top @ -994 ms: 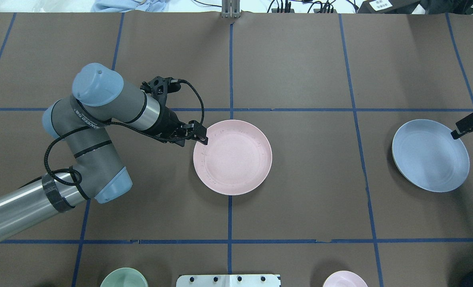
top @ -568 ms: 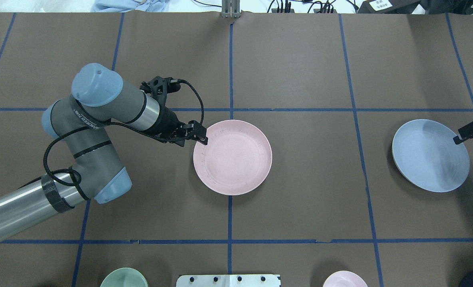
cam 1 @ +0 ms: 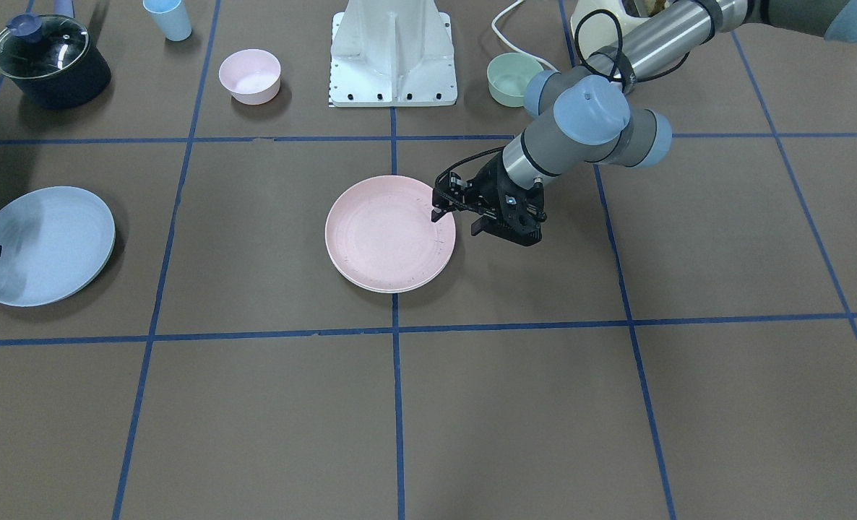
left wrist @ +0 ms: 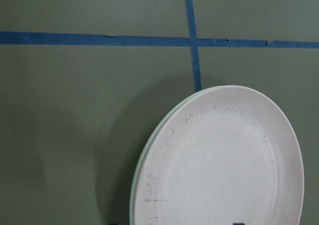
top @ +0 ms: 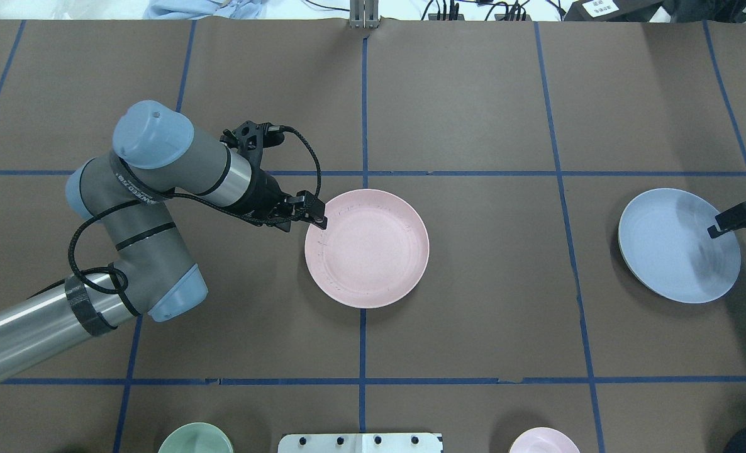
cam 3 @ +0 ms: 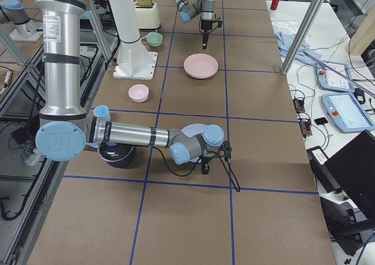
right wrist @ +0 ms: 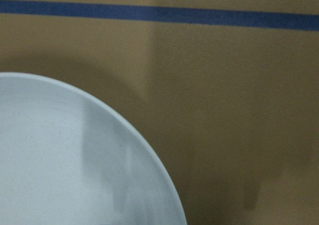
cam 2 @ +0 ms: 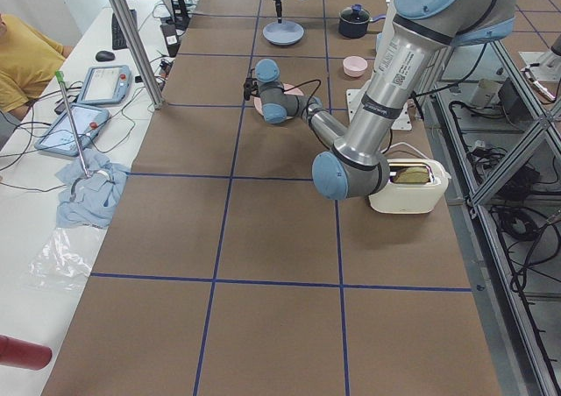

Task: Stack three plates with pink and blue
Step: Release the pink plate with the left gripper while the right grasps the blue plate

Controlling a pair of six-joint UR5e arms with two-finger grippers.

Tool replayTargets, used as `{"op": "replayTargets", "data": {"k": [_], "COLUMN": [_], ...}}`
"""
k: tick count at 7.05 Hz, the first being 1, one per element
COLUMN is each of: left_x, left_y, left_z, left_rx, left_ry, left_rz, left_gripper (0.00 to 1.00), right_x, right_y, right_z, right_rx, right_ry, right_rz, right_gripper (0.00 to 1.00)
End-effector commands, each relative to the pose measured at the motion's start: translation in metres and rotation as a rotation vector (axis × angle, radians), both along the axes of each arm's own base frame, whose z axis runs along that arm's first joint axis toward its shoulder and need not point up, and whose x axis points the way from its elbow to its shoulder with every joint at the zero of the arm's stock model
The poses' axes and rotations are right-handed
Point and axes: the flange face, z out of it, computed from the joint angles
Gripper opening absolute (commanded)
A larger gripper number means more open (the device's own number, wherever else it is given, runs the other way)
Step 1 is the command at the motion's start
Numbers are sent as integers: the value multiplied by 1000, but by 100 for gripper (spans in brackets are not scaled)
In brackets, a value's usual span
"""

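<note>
Left gripper (cam 1: pixel 456 222), spread wide, straddles the rim of the scuffed pink plate (cam 1: pixel 389 235).

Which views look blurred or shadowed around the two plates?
Overhead exterior: a smeared dark shadow crosses the blue plate beside the right gripper. Right wrist-mounted: soft focus, streaky shadows on that plate. Left wrist-mounted: sharp; the pink plate throws a shadow toward the view's left.

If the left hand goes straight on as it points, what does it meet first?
Probably the pink plate, at its rim: the open left hand straddles it, pointing down. Height unclear.
</note>
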Motion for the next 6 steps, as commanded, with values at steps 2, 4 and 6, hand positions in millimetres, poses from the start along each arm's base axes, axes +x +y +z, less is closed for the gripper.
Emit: {"op": "replayTargets", "data": {"k": [2, 4, 6], "left_x": [-1, -2, -4], "left_y": [-1, -1, -1], "left_z": [-1, 1, 1], "left_rx": [1, 0, 1], "left_ry": [1, 0, 1], "left_rz": [-2, -3, -5], "left_gripper": [81, 81, 81], "right_x": [-11, -12, -13], "right_y": [0, -2, 6], "right_z": [-1, -11, -40], "right_rx": [-13, 2, -25], "right_ry": [-4, -17, -110], "right_rz": [-10, -10, -19], "right_gripper": [1, 0, 0]}}
